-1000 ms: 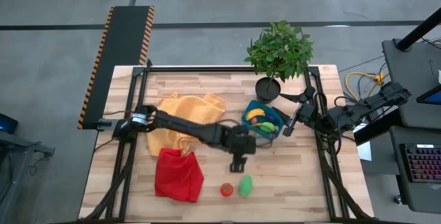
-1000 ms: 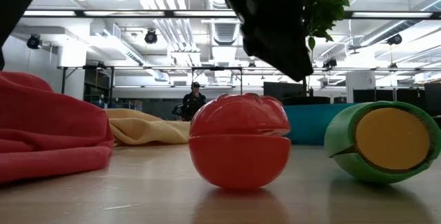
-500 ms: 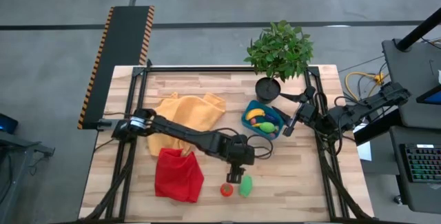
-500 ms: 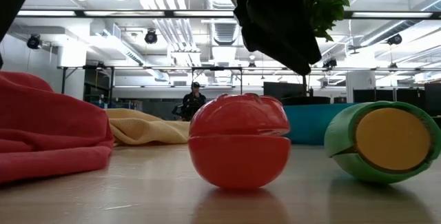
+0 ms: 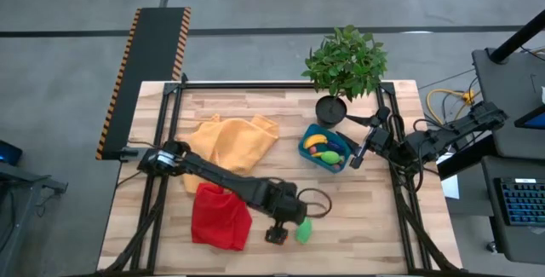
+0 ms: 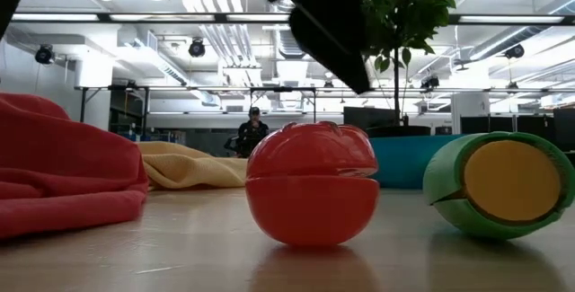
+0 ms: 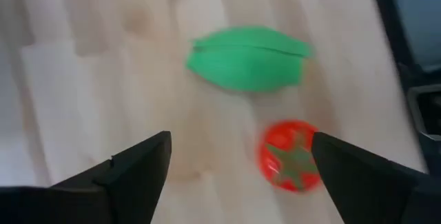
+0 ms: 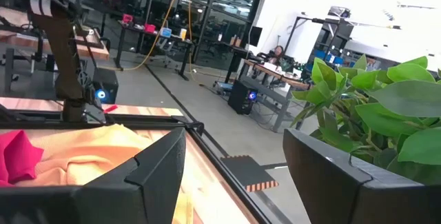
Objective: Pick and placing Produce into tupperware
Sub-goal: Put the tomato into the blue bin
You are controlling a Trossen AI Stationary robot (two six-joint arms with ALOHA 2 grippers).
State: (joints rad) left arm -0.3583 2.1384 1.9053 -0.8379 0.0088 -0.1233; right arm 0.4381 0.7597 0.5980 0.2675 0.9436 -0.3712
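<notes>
The red tomato (image 7: 289,163) and a green piece (image 7: 248,67) lie side by side on the wood near the table's near edge. In the low view the tomato (image 6: 312,184) rests on its rounded underside, and the green piece (image 6: 499,184) lies on its side with its yellow cut face toward the camera. My left gripper (image 7: 238,148) hangs open above them and covers the tomato in the high view (image 5: 277,233). The teal tupperware (image 5: 302,147) holds a banana and other pieces. My right gripper (image 8: 234,155) waits open beside it at the table's right edge.
A red cloth (image 5: 220,217) lies bunched left of the tomato, and a yellow cloth (image 5: 230,145) lies behind it. The potted plant (image 5: 345,64) and its black pot (image 5: 330,109) stand behind the tupperware. A person (image 6: 253,130) sits far off in the room.
My left gripper has moved from beside the tupperware toward the table's near edge and a little left, ending over the tomato. The tomato and the green piece have stayed where they were.
</notes>
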